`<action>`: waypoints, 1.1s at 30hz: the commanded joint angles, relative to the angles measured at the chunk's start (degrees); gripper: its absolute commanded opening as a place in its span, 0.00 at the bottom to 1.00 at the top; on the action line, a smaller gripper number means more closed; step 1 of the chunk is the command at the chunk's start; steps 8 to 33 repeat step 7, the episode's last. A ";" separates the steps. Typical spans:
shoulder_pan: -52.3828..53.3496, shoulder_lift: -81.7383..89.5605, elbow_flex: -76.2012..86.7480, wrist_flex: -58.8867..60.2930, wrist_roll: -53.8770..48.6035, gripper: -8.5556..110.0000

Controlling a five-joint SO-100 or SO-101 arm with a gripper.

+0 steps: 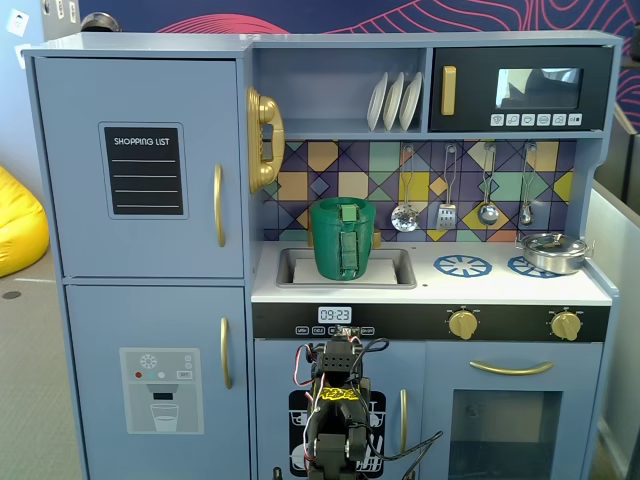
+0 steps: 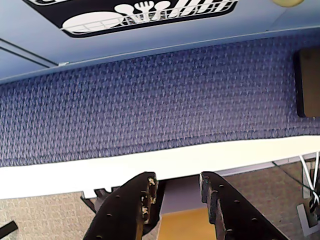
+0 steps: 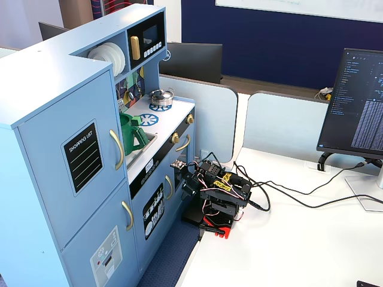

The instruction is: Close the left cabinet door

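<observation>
A white table (image 3: 287,239) in an office, a monitor (image 3: 354,104) at its right edge in a fixed view, and a blue mat (image 2: 150,100) running along the foot of the toy kitchen (image 1: 430,290). The gripper (image 2: 177,192) hangs over that mat, jaws parted a little, nothing between them, touching nothing as far as the wrist view lets me judge. The arm (image 3: 216,194) sits folded low before the kitchen's lower doors. The left cabinet door (image 1: 140,165), upper left, lies flush and shut.
</observation>
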 commanded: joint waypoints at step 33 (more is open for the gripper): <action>-0.79 -0.35 0.88 9.40 2.11 0.09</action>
